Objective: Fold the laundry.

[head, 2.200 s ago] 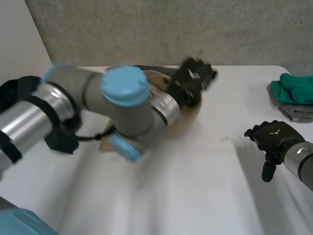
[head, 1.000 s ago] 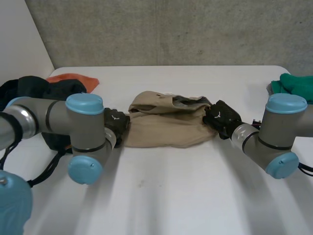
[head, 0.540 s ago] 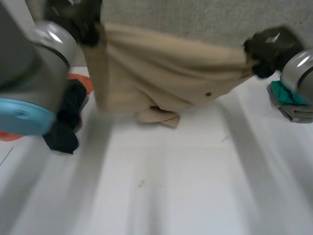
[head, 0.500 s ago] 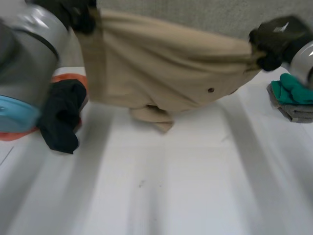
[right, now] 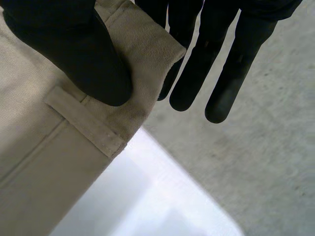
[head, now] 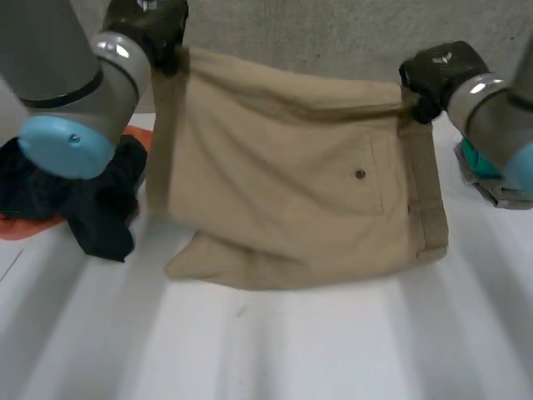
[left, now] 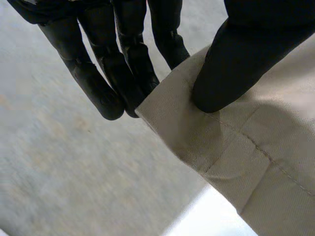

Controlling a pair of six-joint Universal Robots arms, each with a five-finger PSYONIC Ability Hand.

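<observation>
- Shorts (head: 291, 192) of beige cloth hang spread flat over the middle of the table (head: 333, 358), held up by their two upper corners. Their lower edge is down at the table top, where the lower corner on the robot's left looks slightly crumpled.
- The long axis runs side to side, along the table's far edge. The waistband is turned to the table's right edge and runs downward there, and the wide leg hem faces the left edge.
- A pocket with a small dark button (head: 360, 174) faces the head camera, near the waistband.
- The left hand (head: 146, 21) pinches the upper corner at the hem end. In its wrist view the thumb (left: 246, 49) presses the front of the folded hem and the straight fingers (left: 123, 64) lie behind it.
- The right hand (head: 437, 71) is clamped on the upper corner at the waistband end, thumb in front and fingers behind the cloth, just beside a belt loop (right: 83, 123).
- At the table's left edge lies a black garment (head: 92, 200) over an orange cloth (head: 25, 227), close to the hem end of the shorts.
- At the right edge a teal cloth (head: 470, 158) sits on a grey cloth (head: 508, 193).
</observation>
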